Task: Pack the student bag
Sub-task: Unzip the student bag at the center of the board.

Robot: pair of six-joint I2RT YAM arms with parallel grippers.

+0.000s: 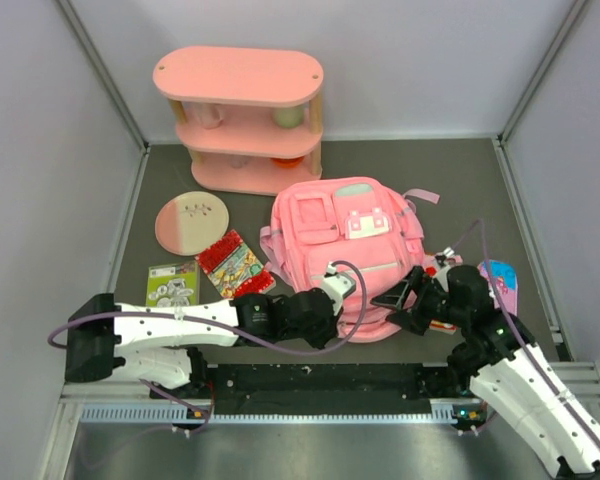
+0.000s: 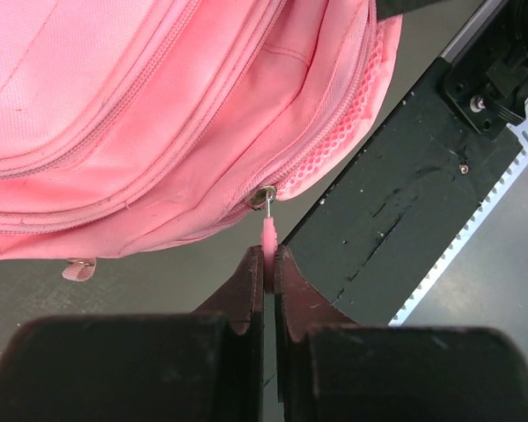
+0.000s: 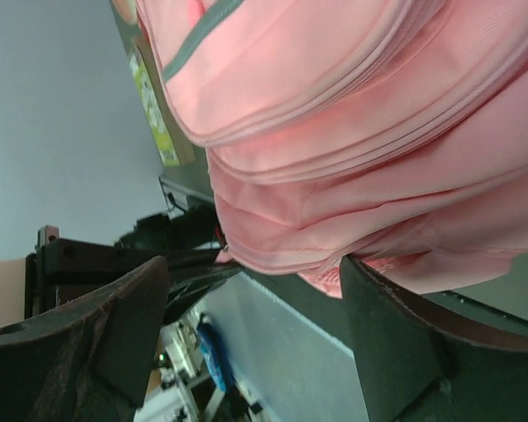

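Two claws sit at the near edge of the bag [image 1: 348, 245], which lies flat on the bench [image 1: 460, 185] with its front pockets up. The left claw [image 2: 268, 257] is pressed together, pinching the pink zip pull [image 2: 268, 234]. The pull runs straight ahead of the fingertips to a metal slider [image 2: 262, 197] on the bag's side seam, beside a strip of pink mesh [image 2: 334, 145]. A black base rail [image 2: 396, 202] lies to the right of this claw. The right claw [image 3: 255, 294] is spread wide and holds nothing. The bag's bulging lower edge hangs just ahead of its fingers [image 3: 114, 316]; whether one of them touches the fabric I cannot tell. From overhead, the left claw meets the bag at its near left corner and the right claw is at its near right corner. Beyond the left claw's arm lie a red packet [image 1: 232, 264], a green card [image 1: 172, 283] and a round plate [image 1: 191, 221], with a pink shelf [image 1: 238, 120] well beyond. A blue-and-pink case [image 1: 502, 282] lies right of the right claw.
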